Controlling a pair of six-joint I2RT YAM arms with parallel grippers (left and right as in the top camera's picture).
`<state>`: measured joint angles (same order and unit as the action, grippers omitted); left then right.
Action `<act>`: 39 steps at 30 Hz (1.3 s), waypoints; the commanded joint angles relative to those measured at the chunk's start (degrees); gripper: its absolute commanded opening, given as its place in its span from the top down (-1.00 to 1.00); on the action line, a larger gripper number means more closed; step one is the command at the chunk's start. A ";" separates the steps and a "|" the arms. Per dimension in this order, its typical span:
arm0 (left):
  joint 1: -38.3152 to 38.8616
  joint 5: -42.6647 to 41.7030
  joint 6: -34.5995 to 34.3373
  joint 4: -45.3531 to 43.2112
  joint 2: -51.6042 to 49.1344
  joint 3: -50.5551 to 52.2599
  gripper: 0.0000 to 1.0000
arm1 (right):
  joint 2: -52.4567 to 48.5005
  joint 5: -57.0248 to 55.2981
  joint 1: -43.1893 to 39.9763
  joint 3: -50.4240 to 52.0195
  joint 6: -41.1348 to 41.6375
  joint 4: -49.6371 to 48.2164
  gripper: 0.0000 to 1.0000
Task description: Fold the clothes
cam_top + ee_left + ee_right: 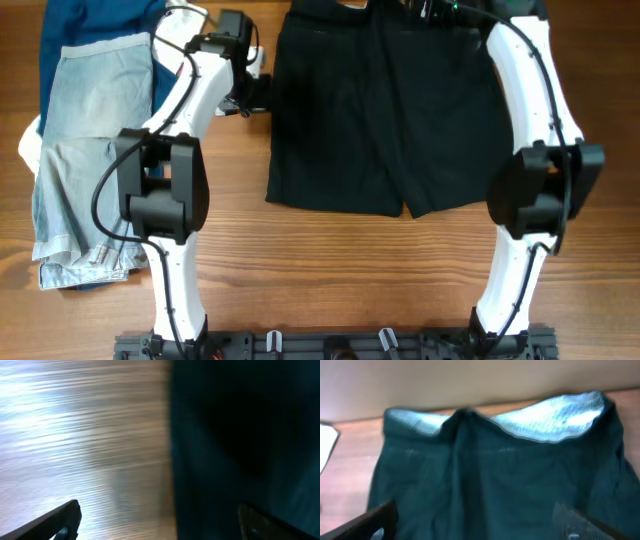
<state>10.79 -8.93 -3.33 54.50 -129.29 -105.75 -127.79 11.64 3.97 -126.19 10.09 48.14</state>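
Both stand wide open, so we should lower the left pincer onto the shorts' side edge and the right pincer onto the waistband before closing.

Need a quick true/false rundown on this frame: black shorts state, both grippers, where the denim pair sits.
1. The black shorts lie spread flat and unfolded on the table. True.
2. The left gripper is shut on the shorts' edge. False: its fingers stand wide apart, one over wood and one over black fabric.
3. The right gripper is open, near the waistband. True.
4. The denim shorts lie on the right arm's side. False: they lie on the left arm's side, apart from the black shorts.
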 commanded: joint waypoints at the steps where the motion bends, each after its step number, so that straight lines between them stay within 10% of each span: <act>1: 1.60 -3.69 13.68 0.74 1.99 -0.20 -0.99 | -0.24 3.89 0.61 0.22 -1.25 7.52 -1.00; 10: -0.42 -3.67 13.62 3.06 1.49 -0.20 -0.99 | -0.24 -17.97 -3.41 2.67 6.38 22.34 -1.00; 20: -0.79 -3.48 13.64 2.99 1.44 -0.20 -0.99 | -0.37 -18.27 -5.81 23.10 -9.18 -14.60 -0.97; 24: -0.79 -3.45 13.62 2.32 1.44 -0.20 -1.00 | -2.45 -17.11 -5.75 27.28 -10.91 -28.83 -0.39; 28: -0.96 -3.37 11.91 0.48 1.44 -0.20 -1.00 | -7.32 -15.89 -5.75 27.28 -16.24 -32.81 0.83; 39: -1.27 -3.26 10.36 -8.07 1.44 -0.20 -1.00 | -11.96 -20.90 -10.34 27.28 -8.35 -31.08 0.91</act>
<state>9.98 -11.88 7.62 48.42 -129.29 -105.75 -136.31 -6.33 -2.59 -99.53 -2.22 15.18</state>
